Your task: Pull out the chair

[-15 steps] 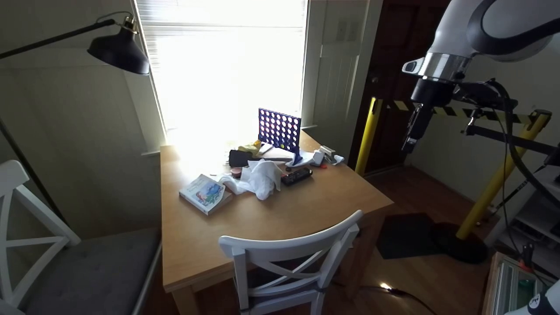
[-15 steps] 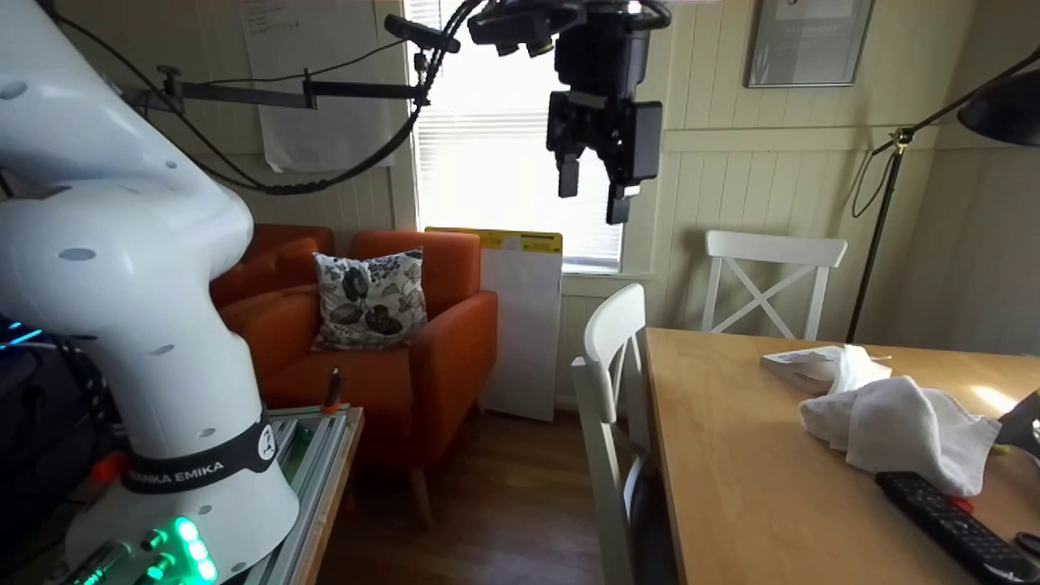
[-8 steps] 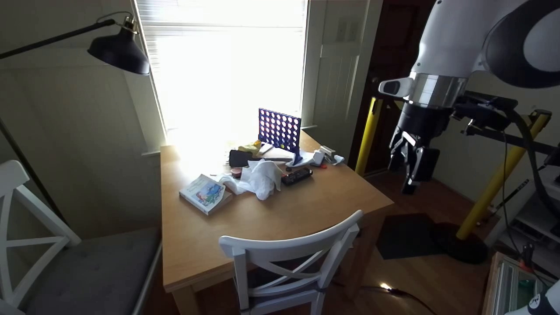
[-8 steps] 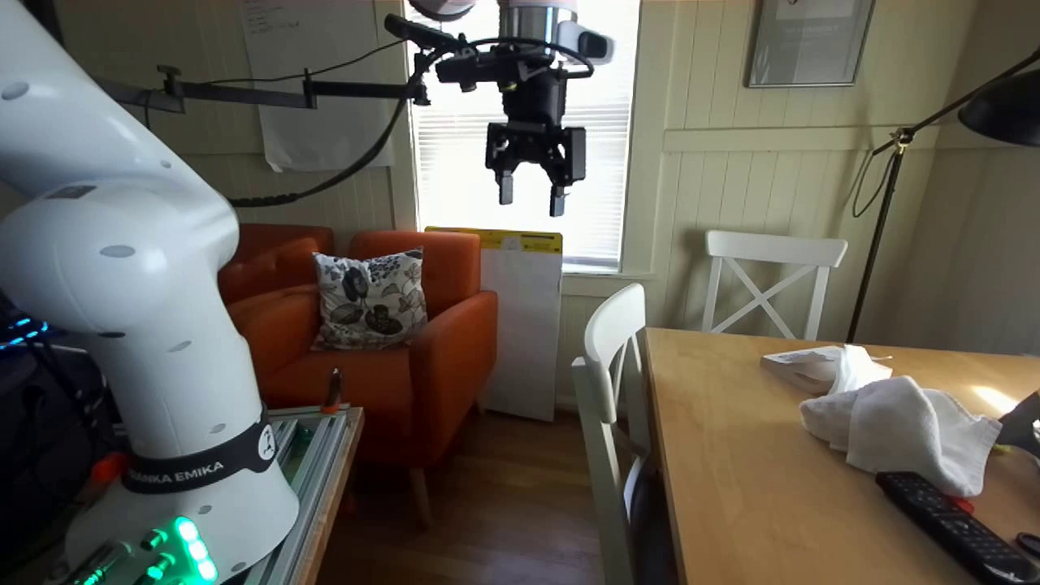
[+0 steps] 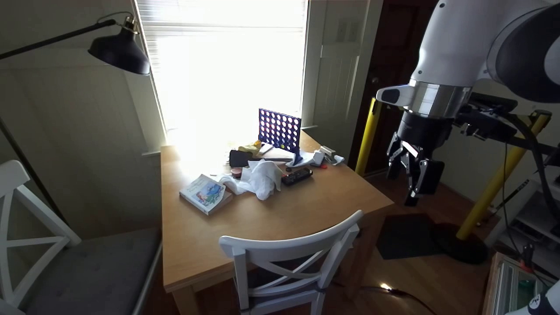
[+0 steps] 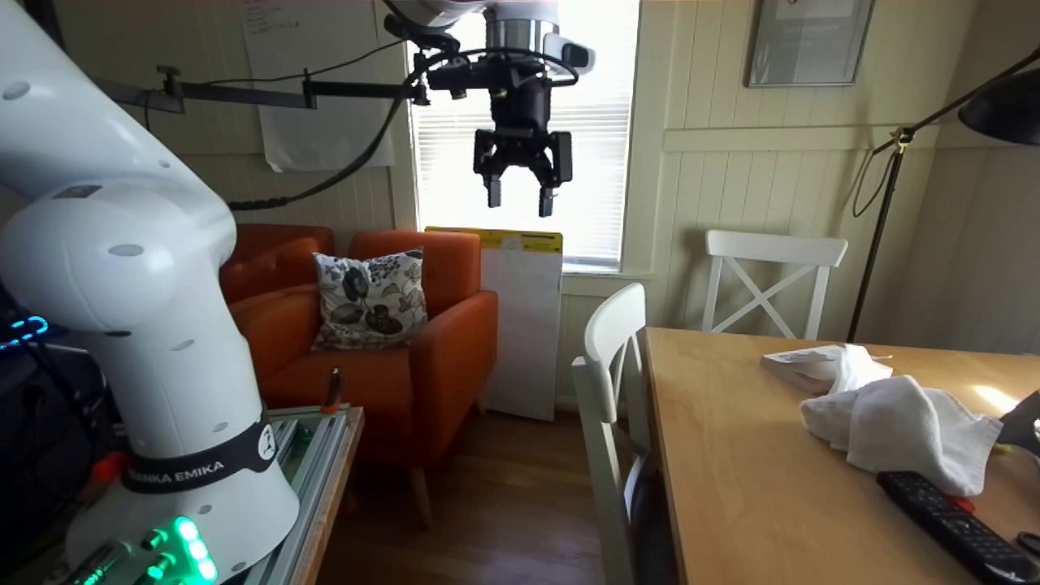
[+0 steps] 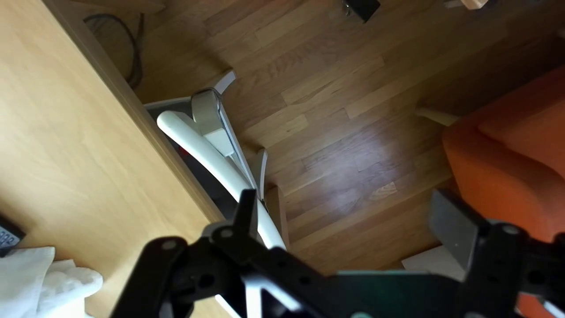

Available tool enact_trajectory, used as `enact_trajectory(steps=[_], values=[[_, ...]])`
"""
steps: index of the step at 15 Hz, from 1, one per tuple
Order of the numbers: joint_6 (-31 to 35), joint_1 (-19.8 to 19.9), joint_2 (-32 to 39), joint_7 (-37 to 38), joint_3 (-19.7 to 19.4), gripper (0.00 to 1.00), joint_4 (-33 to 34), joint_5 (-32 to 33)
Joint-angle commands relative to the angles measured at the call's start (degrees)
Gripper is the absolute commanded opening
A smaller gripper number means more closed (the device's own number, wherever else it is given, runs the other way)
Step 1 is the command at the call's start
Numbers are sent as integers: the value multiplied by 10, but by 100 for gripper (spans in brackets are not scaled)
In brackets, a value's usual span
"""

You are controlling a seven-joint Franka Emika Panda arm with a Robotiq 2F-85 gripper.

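The black two-fingered gripper (image 6: 520, 199) hangs empty, jaws apart, higher than the pale rectangular wooden table (image 5: 245, 223), presumably to straddle the white wooden X-backed chair (image 5: 291, 250) tucked in at the table's edge. A second white cross-backed chair (image 6: 776, 248) makes two beside the table; one long black remote (image 6: 955, 524) lies on it.

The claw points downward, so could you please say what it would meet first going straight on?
Probably the floor, seen through the open claw in the wrist view, though one finger overlaps the chair there and, depth being unclear, might clip that first.
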State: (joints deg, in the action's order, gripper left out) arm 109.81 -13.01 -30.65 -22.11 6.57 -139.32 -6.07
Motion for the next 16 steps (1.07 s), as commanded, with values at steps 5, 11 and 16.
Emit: enact_trajectory(steps=[5, 11, 16], values=[[-1, -8, 1, 4, -7, 100, 1, 4], [81, -26, 75, -25, 46, 100, 29, 108], [218, -22, 151, -19, 68, 100, 32, 205]])
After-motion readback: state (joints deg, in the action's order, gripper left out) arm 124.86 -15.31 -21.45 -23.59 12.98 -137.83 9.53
